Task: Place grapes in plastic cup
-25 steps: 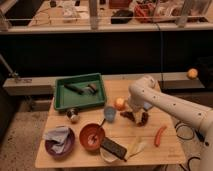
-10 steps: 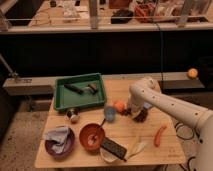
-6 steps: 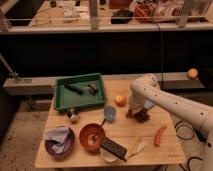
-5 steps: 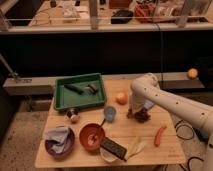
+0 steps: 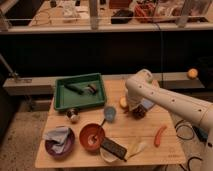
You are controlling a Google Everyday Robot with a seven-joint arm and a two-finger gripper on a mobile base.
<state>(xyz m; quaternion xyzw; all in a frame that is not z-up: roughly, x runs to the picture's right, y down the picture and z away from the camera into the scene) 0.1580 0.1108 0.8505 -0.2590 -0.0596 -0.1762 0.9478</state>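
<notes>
The grapes (image 5: 140, 113), a small dark reddish bunch, hang just above the wooden table (image 5: 165, 155) right of centre. My gripper (image 5: 138, 108) comes down from the white arm (image 5: 170, 102) onto the top of the bunch and is shut on it; the bunch is being lifted off the table. The plastic cup (image 5: 109, 114), small and light blue, stands upright about a hand's width left of the grapes. An orange fruit (image 5: 122, 102) sits between the cup and the gripper, close beside the arm.
A green tray (image 5: 64, 98) holding dark items fills the back left. In front stand a reddish-brown bowl (image 5: 92, 137), a purple bowl with a cloth (image 5: 58, 141), and a black item on a white plate (image 5: 114, 149). A red-orange sausage shape (image 5: 160, 135) lies right.
The arm has risen slightly with the grapes, partly hiding the orange fruit at its left. The gripper has closed on the bunch. Cup and bowls have not moved.
</notes>
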